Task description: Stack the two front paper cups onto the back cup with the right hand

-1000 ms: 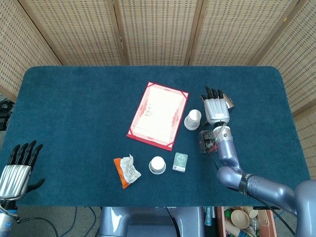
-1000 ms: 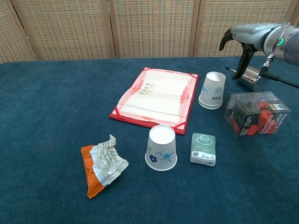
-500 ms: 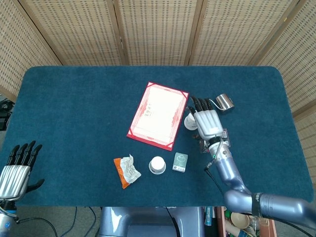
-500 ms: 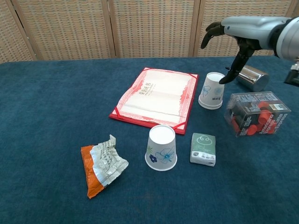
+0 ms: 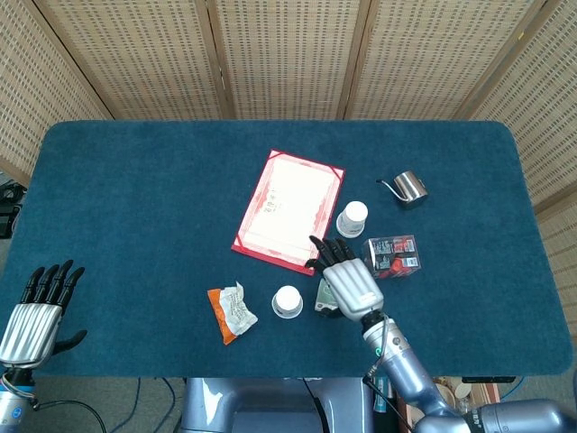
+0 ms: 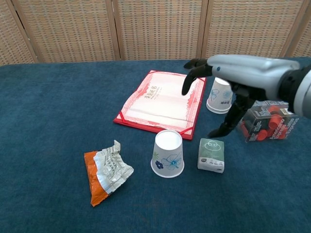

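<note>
Two white paper cups with blue flower prints stand upside down on the blue table. The front cup (image 5: 288, 301) (image 6: 168, 153) is near the table's front, and the back cup (image 5: 352, 218) (image 6: 219, 95) stands to the right of the red folder. My right hand (image 5: 346, 278) (image 6: 236, 75) hovers open with fingers spread, above the green packet, just right of the front cup and touching neither cup. It partly hides the back cup in the chest view. My left hand (image 5: 37, 308) rests open at the table's front left corner, holding nothing.
A red certificate folder (image 5: 288, 210) (image 6: 163, 99) lies mid-table. A green tissue packet (image 6: 211, 155) sits right of the front cup, and a crumpled orange wrapper (image 5: 231, 313) (image 6: 107, 171) left of it. A clear box of red items (image 5: 393, 253) (image 6: 270, 122) and a steel pitcher (image 5: 410, 187) are at the right.
My right hand has swept from the back right beside the steel pitcher, past the back cup, forward and left to above the green packet. The cups and my left hand stayed put.
</note>
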You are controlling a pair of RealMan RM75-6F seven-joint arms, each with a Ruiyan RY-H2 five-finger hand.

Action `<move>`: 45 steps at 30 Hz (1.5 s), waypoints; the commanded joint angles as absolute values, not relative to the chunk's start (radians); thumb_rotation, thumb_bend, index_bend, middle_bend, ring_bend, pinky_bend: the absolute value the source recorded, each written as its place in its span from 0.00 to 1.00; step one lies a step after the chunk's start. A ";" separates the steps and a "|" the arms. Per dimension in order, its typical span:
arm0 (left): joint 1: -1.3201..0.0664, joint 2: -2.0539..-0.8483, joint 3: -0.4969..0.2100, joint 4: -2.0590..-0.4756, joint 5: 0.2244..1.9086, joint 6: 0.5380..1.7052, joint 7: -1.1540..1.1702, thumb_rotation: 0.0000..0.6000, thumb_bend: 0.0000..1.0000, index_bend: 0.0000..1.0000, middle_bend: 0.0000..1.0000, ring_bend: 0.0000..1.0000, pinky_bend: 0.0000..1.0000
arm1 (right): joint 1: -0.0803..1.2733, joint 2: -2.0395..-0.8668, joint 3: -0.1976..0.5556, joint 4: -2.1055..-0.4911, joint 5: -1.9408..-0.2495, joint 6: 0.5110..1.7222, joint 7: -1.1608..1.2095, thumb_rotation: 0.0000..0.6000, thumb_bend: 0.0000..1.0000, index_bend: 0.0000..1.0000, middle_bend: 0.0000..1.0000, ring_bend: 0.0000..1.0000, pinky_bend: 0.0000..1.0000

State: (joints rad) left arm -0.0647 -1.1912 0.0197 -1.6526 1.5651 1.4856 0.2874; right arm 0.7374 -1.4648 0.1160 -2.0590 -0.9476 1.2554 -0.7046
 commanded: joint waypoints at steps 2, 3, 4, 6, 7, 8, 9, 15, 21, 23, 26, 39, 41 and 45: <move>-0.064 -1.190 0.021 -1.651 1.570 1.489 0.280 1.00 0.16 0.00 0.00 0.00 0.00 | 0.755 -1.550 0.108 -2.026 -0.924 1.254 -0.748 1.00 0.11 0.31 0.00 0.00 0.00; -0.064 -1.190 0.021 -1.650 1.572 1.490 0.277 1.00 0.16 0.00 0.00 0.00 0.00 | 0.759 -1.566 0.111 -2.013 -0.917 1.255 -0.755 1.00 0.11 0.31 0.00 0.00 0.00; -0.064 -1.190 0.021 -1.650 1.573 1.492 0.275 1.00 0.16 0.00 0.00 0.00 0.00 | 0.762 -1.578 0.114 -2.001 -0.912 1.255 -0.760 1.00 0.11 0.31 0.00 0.00 0.00; -0.064 -1.190 0.021 -1.648 1.574 1.492 0.273 1.00 0.16 0.00 0.00 0.00 0.00 | 0.766 -1.594 0.120 -1.983 -0.901 1.256 -0.766 1.00 0.11 0.31 0.00 0.00 0.00; -0.064 -1.190 0.021 -1.647 1.575 1.492 0.273 1.00 0.16 0.00 0.00 0.00 0.00 | 0.767 -1.599 0.123 -1.977 -0.897 1.255 -0.767 1.00 0.11 0.31 0.00 0.00 0.00; -0.064 -1.191 0.021 -1.647 1.575 1.492 0.273 1.00 0.16 0.00 0.00 0.00 0.00 | 0.767 -1.602 0.126 -1.974 -0.893 1.254 -0.766 1.00 0.11 0.31 0.00 0.00 0.00; -0.065 -1.192 0.021 -1.646 1.575 1.490 0.274 1.00 0.16 0.00 0.00 0.00 0.00 | 0.769 -1.608 0.130 -1.967 -0.887 1.252 -0.762 1.00 0.11 0.31 0.00 0.00 0.00; -0.067 -1.196 0.023 -1.645 1.572 1.483 0.284 1.00 0.16 0.00 0.00 0.00 0.00 | 0.782 -1.631 0.145 -1.926 -0.853 1.227 -0.758 1.00 0.11 0.31 0.00 0.00 0.00; -0.067 -1.198 0.023 -1.647 1.574 1.485 0.286 1.00 0.16 0.00 0.00 0.00 0.00 | 0.792 -1.659 0.142 -1.896 -0.834 1.212 -0.764 1.00 0.11 0.31 0.00 0.00 0.00; -0.068 -1.199 0.025 -1.648 1.578 1.484 0.288 1.00 0.16 0.00 0.00 0.00 0.00 | 0.797 -1.676 0.146 -1.874 -0.827 1.209 -0.766 1.00 0.11 0.31 0.00 0.00 0.00; -0.067 -1.198 0.026 -1.649 1.580 1.485 0.288 1.00 0.16 0.00 0.00 0.00 0.00 | 0.801 -1.691 0.148 -1.852 -0.813 1.204 -0.769 1.00 0.11 0.31 0.00 0.00 0.00; -0.066 -1.194 0.023 -1.648 1.580 1.491 0.276 1.00 0.16 0.00 0.00 0.00 0.00 | 0.816 -1.756 0.153 -1.766 -0.796 1.179 -0.756 1.00 0.11 0.41 0.00 0.00 0.00; -0.065 -1.194 0.024 -1.648 1.583 1.493 0.275 1.00 0.16 0.00 0.00 0.00 0.00 | 0.816 -1.763 0.155 -1.755 -0.800 1.179 -0.751 1.00 0.11 0.44 0.00 0.00 0.00; -0.065 -1.194 0.025 -1.649 1.584 1.493 0.274 1.00 0.16 0.00 0.00 0.00 0.00 | 0.814 -1.765 0.157 -1.749 -0.801 1.183 -0.751 1.00 0.11 0.48 0.02 0.00 0.00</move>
State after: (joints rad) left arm -0.0651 -1.1937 0.0248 -1.6484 1.5844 1.4933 0.2743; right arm 0.8145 -1.7652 0.1570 -1.7487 -0.8007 1.1824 -0.7513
